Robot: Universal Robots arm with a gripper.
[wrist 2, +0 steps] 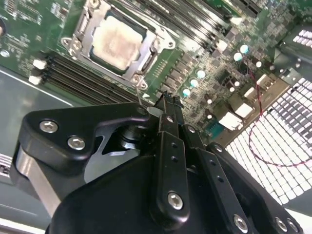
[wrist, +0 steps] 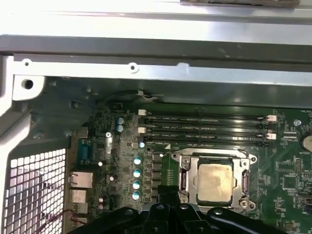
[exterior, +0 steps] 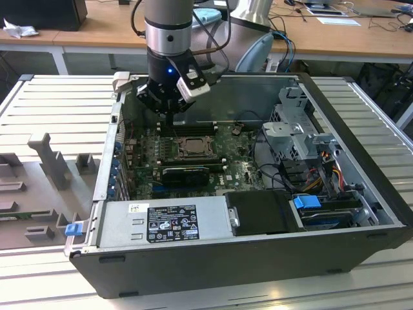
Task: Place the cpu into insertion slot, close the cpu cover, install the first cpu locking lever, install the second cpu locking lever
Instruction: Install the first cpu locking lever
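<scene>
Exterior view: tool (exterior: 169,108) hangs inside the open PC case (exterior: 361,194), w/ fingertips low over the motherboard (exterior: 235,169) near the case's rear wall. The insertion slot (exterior: 192,148) lies just past the tips, toward the case's front edge; the long black memory slots (exterior: 187,128) sit between tool and slot. Can't tell from here whether the fingers are apart. Second wrist view: tool (wrist 2: 165,101) has its fingers pressed together, holding nothing, tips above the board beside the slot's corner. The cpu (wrist 2: 117,43) already sits in the slot, pale face up, w/ the cpu cover (wrist 2: 100,19) lying down around it as a silvery frame. Lever state isn't clear. First wrist view: cpu (wrist: 215,181) and cover (wrist: 209,157) seen square-on, directly ahead of the tool's black body; this view adds the rear wall and vent grille (wrist: 34,195), which the second wrist view only catches at its corner.
</scene>
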